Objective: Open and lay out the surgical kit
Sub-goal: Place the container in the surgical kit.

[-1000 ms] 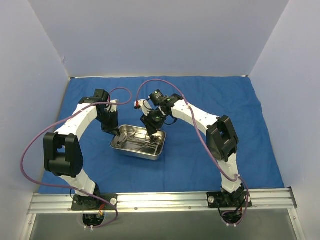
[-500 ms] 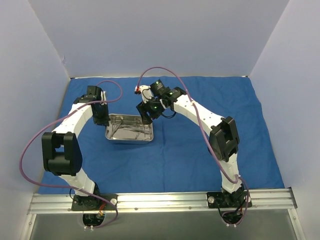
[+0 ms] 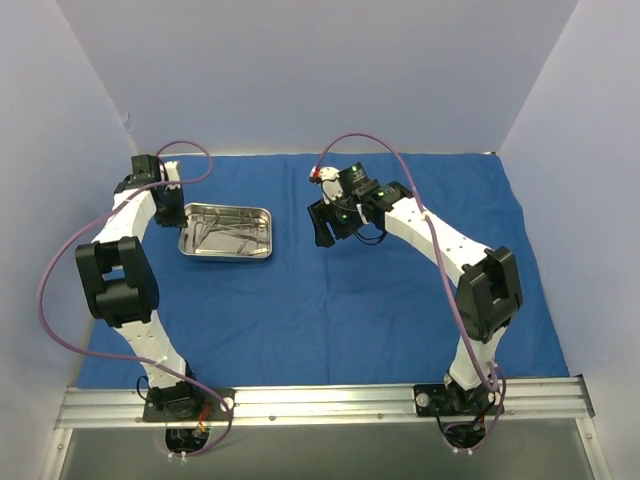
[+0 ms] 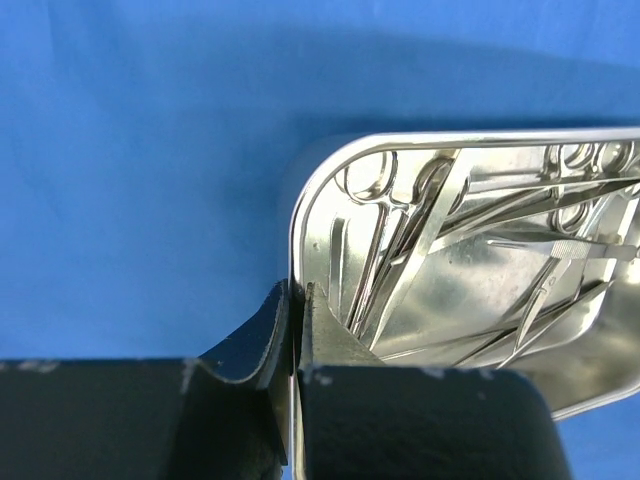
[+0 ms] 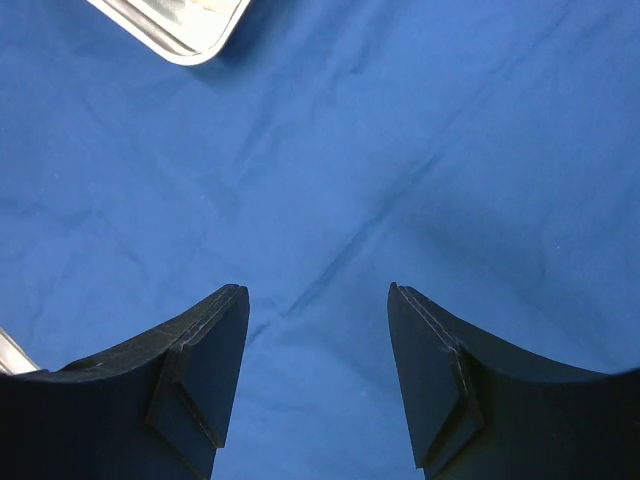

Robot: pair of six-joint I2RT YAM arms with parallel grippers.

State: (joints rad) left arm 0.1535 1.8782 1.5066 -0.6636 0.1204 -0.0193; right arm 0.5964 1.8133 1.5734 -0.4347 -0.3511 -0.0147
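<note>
The royal-blue cloth wrap (image 3: 400,300) lies spread flat over the table. On its left part sits the shiny steel tray (image 3: 262,214), holding several silver ring-handled instruments (image 3: 225,232). My left gripper (image 3: 175,218) is shut on the tray's left rim. The left wrist view shows its jaws (image 4: 297,288) pinched on the thin rim (image 4: 420,142), one finger inside and one outside, with the instruments (image 4: 400,230) beyond. My right gripper (image 3: 325,232) hangs open to the right of the tray. In its own view it (image 5: 318,290) holds nothing above bare cloth (image 5: 400,150), with a tray corner (image 5: 180,30) at top left.
Pale walls (image 3: 300,70) close in the back and both sides of the cloth. A metal rail (image 3: 320,400) with both arm bases runs along the near edge. Purple cables (image 3: 60,270) loop beside each arm.
The tray has slid left and toward the back in my left gripper's hold. My right gripper has opened, left the tray and drawn away to the right.
</note>
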